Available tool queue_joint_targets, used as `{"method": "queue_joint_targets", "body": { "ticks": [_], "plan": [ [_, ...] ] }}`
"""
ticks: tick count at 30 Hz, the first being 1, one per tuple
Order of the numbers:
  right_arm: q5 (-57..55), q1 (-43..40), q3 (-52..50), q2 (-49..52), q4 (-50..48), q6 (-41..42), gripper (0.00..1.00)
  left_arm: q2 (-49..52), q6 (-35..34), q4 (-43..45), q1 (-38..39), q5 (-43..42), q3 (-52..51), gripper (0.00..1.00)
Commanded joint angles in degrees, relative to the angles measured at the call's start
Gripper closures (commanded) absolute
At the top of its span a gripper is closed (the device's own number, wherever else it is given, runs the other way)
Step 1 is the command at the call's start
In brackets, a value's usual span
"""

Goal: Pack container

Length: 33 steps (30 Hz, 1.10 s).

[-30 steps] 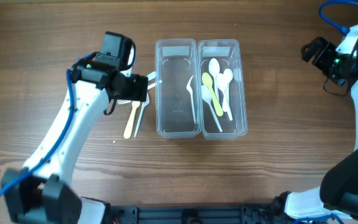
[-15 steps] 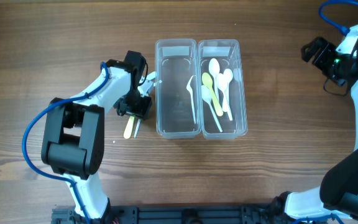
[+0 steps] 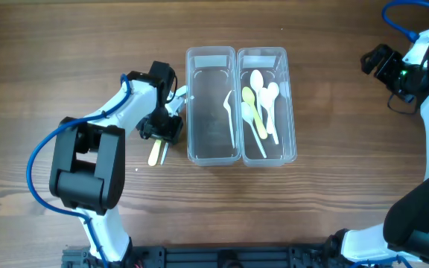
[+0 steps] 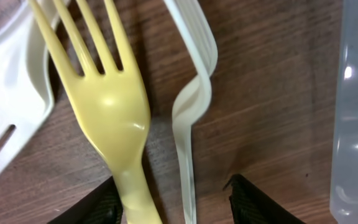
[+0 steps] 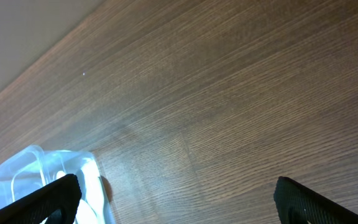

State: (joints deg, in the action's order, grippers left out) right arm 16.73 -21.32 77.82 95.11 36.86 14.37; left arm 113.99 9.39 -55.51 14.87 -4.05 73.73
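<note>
Left gripper (image 4: 173, 190) jaws apart, straddling yellow fork (image 4: 114, 112) and white fork (image 4: 199, 87) handles

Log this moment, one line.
left hand: open, straddling yellow fork and white fork | right hand: open, away from container | grasp: not yet closed

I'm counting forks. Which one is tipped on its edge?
The white fork between the yellow fork and the container: only its thin edge shows. The yellow one and the other white fork lie flat.

surface: wooden table (image 3: 334, 208) | tone: dark brown grain | light: even
</note>
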Motion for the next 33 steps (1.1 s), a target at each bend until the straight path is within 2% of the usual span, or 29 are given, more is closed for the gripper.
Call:
{"method": "queue_joint_targets", "body": {
  "ticks": [1,6,11,22,29,33],
  "plan": [
    [0.9,0.0,0.8,-0.9,0.0,0.8,0.00,-2.7,0.5,-2.0,-0.2,-1.5,1.1,0.42],
    [0.9,0.0,0.8,-0.9,0.0,0.8,0.00,-6.5,0.5,-1.7,-0.3,0.3,1.5,0.36],
    [0.9,0.0,0.8,-0.9,0.0,0.8,0.00,-6.1,-1.3,0.2,-1.6,3.7,1.5,0.40],
    [0.9,0.0,0.8,-0.9,0.0,0.8,0.00,-5.1,-1.2,1.3,-2.1,3.7,0.1,0.36],
    [0.9,0.0,0.8,-0.9,0.0,0.8,0.00,-5.1,-1.2,4.5,-2.1,3.7,-3.3,0.42],
    [0.9,0.0,0.8,-0.9,0.0,0.8,0.00,-5.1,-1.2,6.5,-2.1,3.7,-4.9,0.42]
  ]
}}
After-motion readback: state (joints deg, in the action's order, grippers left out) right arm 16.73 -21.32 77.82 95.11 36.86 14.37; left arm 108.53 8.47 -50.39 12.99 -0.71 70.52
